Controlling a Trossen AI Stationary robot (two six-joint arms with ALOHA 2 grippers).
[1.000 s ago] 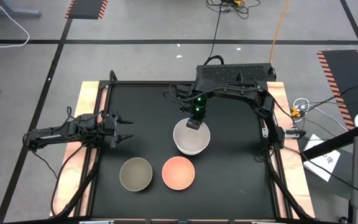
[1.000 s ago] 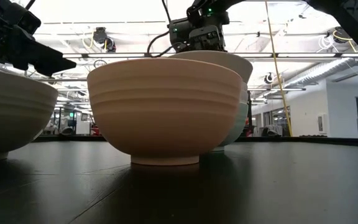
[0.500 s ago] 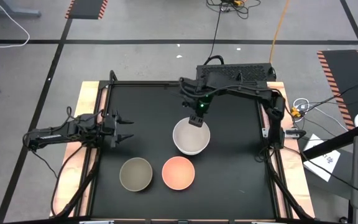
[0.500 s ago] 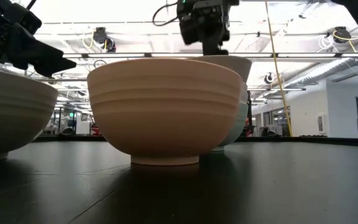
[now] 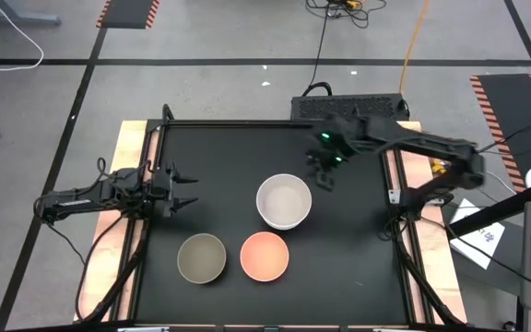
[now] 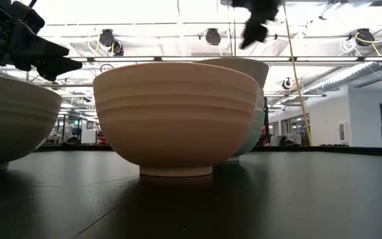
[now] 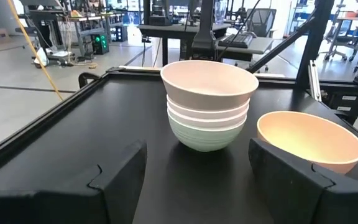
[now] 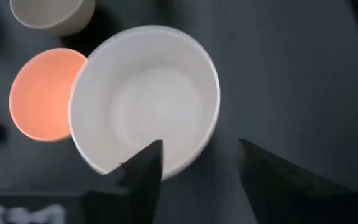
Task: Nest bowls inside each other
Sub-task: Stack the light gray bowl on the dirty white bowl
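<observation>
A stack of nested bowls (image 5: 284, 201) stands mid-table, pale on top and mint green at the bottom (image 7: 207, 106). An olive-grey bowl (image 5: 202, 257) and a peach-orange bowl (image 5: 265, 255) rest on their feet near the near edge. My right gripper (image 5: 319, 173) hovers open above the table, right of and beyond the stack; its wrist view looks down on the top bowl (image 8: 145, 99). My left gripper (image 5: 190, 190) waits open, raised at the table's left, pointing toward the stack (image 7: 197, 180).
The black tabletop has a raised frame (image 5: 155, 184) around it. Bare surface lies right of the stack (image 5: 358, 240) and along the far side. In the low view the peach bowl (image 6: 178, 116) stands in front of the stack (image 6: 247, 73), with the olive-grey bowl (image 6: 8, 119) at left.
My right gripper has risen from just over the far rim of the stack's top bowl and swung away toward the table's right and far side. The stack and the two single bowls have stayed where they were.
</observation>
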